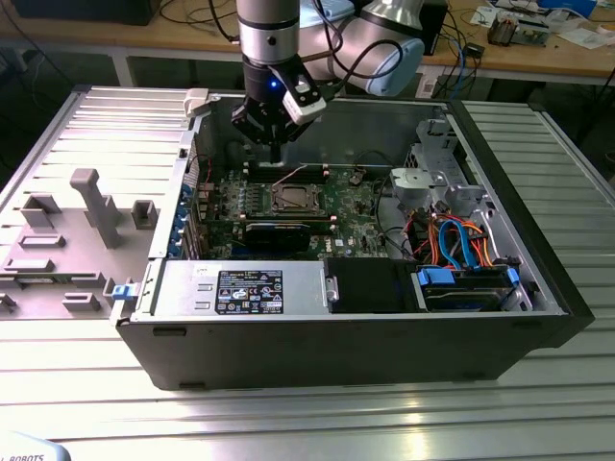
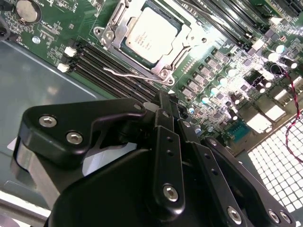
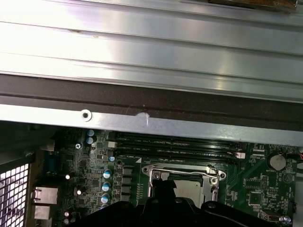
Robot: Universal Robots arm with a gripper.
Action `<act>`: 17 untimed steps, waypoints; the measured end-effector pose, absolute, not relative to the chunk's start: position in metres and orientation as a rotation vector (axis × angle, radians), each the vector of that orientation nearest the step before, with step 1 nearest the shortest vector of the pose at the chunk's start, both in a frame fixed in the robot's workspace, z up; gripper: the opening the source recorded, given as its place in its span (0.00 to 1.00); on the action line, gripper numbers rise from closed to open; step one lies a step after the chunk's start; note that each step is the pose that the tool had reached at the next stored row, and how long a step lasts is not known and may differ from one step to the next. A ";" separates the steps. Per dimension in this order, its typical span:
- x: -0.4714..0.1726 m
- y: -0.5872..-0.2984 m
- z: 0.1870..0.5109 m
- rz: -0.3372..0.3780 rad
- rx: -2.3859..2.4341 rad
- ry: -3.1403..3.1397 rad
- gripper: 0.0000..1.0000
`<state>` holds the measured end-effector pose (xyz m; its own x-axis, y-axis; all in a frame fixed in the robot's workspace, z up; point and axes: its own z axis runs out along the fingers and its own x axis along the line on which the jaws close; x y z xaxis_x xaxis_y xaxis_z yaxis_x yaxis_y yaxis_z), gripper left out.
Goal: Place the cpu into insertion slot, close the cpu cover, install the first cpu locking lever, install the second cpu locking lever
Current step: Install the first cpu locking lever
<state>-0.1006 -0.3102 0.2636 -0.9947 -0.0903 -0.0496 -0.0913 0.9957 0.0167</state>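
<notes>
A: Where does the hand [image 1: 274, 144] stand?

B: Above the board's far edge, inside the case [image 1: 384, 331]. In the second wrist view its fingers [image 2: 166, 137] lie pressed together, with nothing seen between them.

A: And the relation that matters?

B: The slot [image 2: 150, 37] lies just ahead of the fingertips and below them. Between hand and slot runs one thin wire lever [image 2: 135, 75], its long axis set across the line from hand to slot, beside the slot's near edge. It looks raised off its catch, though that is a judgement.

A: How does the task's thing look?

B: The cpu [image 2: 151, 33] sits flat in the slot, pale metal top up. The cover [image 2: 176, 53] appears down around it, a silvery frame with a large window. In the first wrist view the same frame [image 3: 187, 174] shows just past the hand's black body.

A: Farther off?

B: Long black memory slots [image 3: 175, 144], then the case wall, then the ribbed tabletop [image 1: 86, 154].
</notes>
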 end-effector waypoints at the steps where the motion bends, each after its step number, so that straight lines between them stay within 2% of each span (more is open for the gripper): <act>1: -0.101 -0.310 0.264 0.029 -0.141 3.089 0.11; 17: -0.099 -0.311 0.260 0.055 -0.135 3.089 0.11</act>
<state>-0.0993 -0.3106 0.2599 -0.9950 -0.0861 -0.0511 -0.0878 0.9956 0.0332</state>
